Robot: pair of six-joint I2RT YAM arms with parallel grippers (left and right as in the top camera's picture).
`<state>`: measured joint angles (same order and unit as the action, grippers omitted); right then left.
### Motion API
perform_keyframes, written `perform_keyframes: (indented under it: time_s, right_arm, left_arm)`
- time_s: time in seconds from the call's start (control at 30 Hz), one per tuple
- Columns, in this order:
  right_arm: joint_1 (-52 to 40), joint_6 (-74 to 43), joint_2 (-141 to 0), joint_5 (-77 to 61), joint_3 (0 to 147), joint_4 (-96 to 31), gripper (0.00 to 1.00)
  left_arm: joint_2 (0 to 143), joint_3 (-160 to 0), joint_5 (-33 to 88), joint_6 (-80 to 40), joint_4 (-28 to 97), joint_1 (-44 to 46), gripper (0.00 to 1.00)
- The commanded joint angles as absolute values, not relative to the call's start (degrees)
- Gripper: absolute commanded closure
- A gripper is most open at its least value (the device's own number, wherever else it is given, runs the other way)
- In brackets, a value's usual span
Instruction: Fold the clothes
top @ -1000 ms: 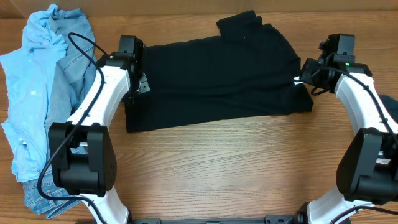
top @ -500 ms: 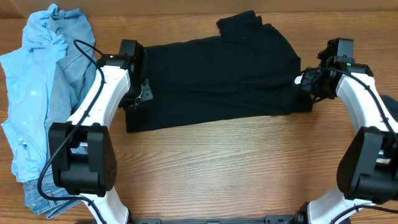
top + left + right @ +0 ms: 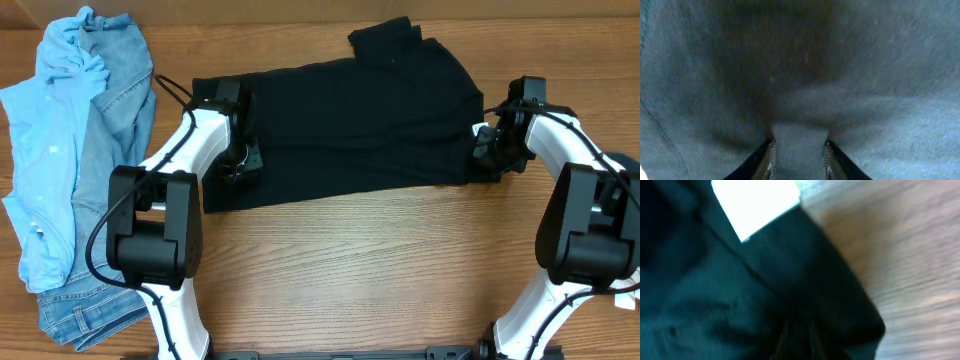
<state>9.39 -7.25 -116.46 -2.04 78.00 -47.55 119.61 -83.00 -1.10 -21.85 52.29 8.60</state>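
The black T-shirt (image 3: 350, 120) lies spread flat across the middle of the table, with a folded sleeve at its far edge. My left gripper (image 3: 240, 162) is down on the shirt's left edge. In the left wrist view the fingers (image 3: 799, 157) are apart over the black cloth (image 3: 800, 75). My right gripper (image 3: 488, 150) is down on the shirt's right edge. In the right wrist view its fingers (image 3: 801, 335) sit close together in dark cloth (image 3: 700, 290), near the small white label (image 3: 757, 202).
A light blue shirt (image 3: 45, 150) lies crumpled on blue denim jeans (image 3: 115, 110) at the table's left side. Bare wooden tabletop (image 3: 370, 270) runs along the front, and it also shows in the right wrist view (image 3: 910, 255).
Both grippers have moved inward and down onto the black T-shirt's side edges. The left has shifted to the right and nearer. The shirt itself has barely moved.
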Motion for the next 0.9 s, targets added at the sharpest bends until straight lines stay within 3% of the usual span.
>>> perform_keyframes:
  time_s: [0.0, 0.4, 0.5, 0.6, 0.87]
  right_arm:
    - [9.69, -7.33, -119.07, -0.08, 77.21, -53.56, 0.78]
    - [14.72, -12.1, -119.07, 2.94, 77.21, -72.84, 0.73]
    - [14.83, -12.27, -119.07, 3.38, 77.21, -76.27, 0.72]
    - [14.81, -12.43, -119.07, 3.33, 77.21, -78.35, 0.72]
    - [14.76, -13.52, -115.85, 1.98, 77.32, -75.96, 0.74]
  left_arm:
    - [125.03, -81.73, -1.45, -20.56, 59.27, 8.64, 0.66]
    - [125.25, -81.73, -3.62, -20.53, 79.09, 8.56, 0.65]
    - [125.25, -81.73, -3.68, -19.55, 81.6, 8.54, 0.69]
    - [125.12, -81.73, -6.24, -19.29, 82.24, 8.56, 0.76]
    - [112.4, -81.82, -8.32, -19.27, 77.1, 8.69, 0.76]
